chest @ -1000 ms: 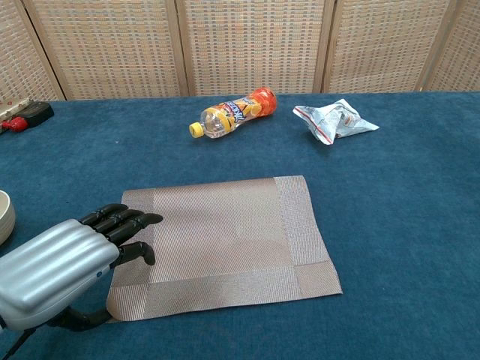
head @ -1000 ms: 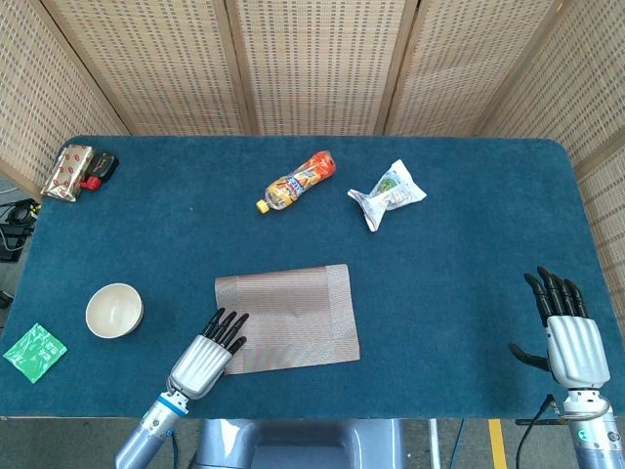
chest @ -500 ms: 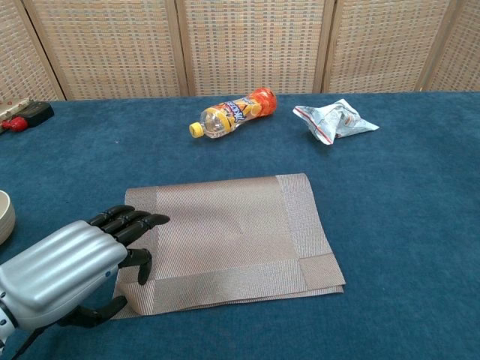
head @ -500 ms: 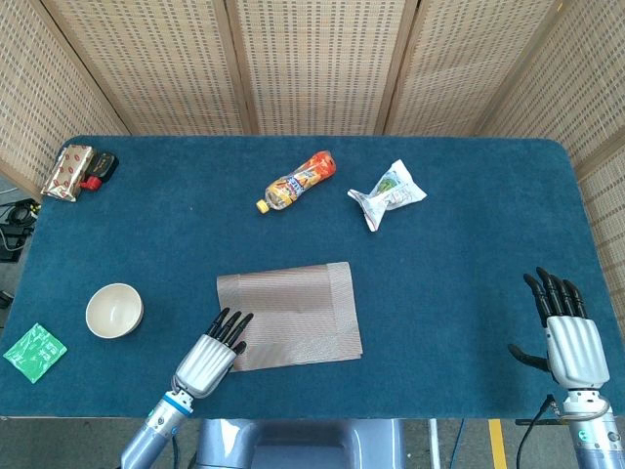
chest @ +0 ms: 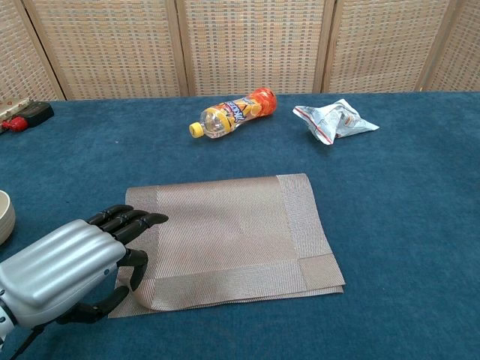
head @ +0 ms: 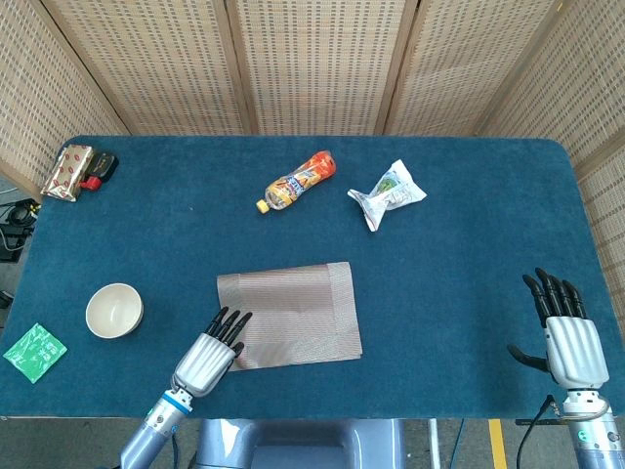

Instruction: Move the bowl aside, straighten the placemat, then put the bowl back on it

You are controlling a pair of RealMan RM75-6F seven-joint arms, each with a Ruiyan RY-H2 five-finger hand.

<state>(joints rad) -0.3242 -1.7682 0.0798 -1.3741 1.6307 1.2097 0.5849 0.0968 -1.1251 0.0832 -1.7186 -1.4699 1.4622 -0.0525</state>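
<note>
The woven grey-brown placemat (head: 293,313) (chest: 232,232) lies in the middle of the blue table, slightly skewed. My left hand (head: 207,354) (chest: 64,270) is at its near-left corner, fingers on top and thumb under the raised, curled edge, pinching it. Under the mat's near edge a second layer shows a little at the near-right corner. The white bowl (head: 114,310) (chest: 4,217) stands off the mat, on the cloth to the left. Seen only in the head view, my right hand (head: 566,337) hovers by the table's front right edge with its fingers spread, holding nothing.
An orange drink bottle (head: 296,180) (chest: 232,112) lies on its side behind the mat, a crumpled packet (head: 388,192) (chest: 335,120) to its right. A green packet (head: 34,352) lies front left. A foil pack (head: 68,171) and a black-red object (chest: 22,118) sit far left.
My left hand closed its thumb under the mat's near-left corner and raised it. The mat's near edge drew back and bared the layer beneath at the near-right corner. The right hand stayed put.
</note>
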